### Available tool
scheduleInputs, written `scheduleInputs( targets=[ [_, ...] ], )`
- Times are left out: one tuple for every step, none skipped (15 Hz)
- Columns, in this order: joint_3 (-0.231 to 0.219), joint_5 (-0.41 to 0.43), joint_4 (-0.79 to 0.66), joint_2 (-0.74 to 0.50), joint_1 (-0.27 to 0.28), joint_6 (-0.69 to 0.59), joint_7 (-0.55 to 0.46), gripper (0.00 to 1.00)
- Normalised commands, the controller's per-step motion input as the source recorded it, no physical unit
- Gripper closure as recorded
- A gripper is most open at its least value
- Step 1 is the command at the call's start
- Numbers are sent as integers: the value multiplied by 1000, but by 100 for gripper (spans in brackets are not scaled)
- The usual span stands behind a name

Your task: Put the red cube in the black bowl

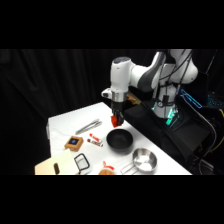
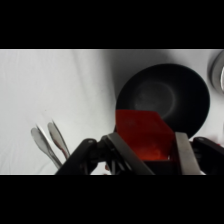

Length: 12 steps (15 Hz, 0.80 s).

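Nearest the camera, a silver cup (image 1: 144, 160) sits on the white desk (image 1: 65, 122), right of the black bowl (image 1: 119, 141). Just above the bowl's far rim hangs the gripper (image 1: 117, 120), clamped on the red cube (image 2: 142, 134). Metal tongs (image 1: 89, 126) lie farther left.

A white worktop (image 1: 65, 122) holds metal tongs (image 1: 88, 126), a blue-topped wooden block (image 1: 73, 143), a red-and-white stick (image 1: 94, 139), and a shiny silver cup (image 1: 143, 160) near the front edge.
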Motion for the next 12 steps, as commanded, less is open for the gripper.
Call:
scheduleInputs(
  targets=[
    [197,152,-45,-104,-52,19,-94,74],
    [180,182,-40,-75,-46,33,-117,74],
    [160,171,-42,-51,-42,62,-116,74],
    [140,170,-44,-16,-40,123,-122,74],
    [122,204,-48,24,-41,190,-171,74],
    [98,163,-49,74,-46,268,-163,74],
    [84,187,-45,105,-48,295,-205,74],
    [73,212,-49,129,-50,338,-241,74],
    [64,202,-46,154,-50,361,-242,74],
    [61,217,-38,163,-48,336,-246,74],
    [67,235,-35,168,-42,317,-256,74],
    [76,260,-33,161,-39,300,-275,74]
  ],
)
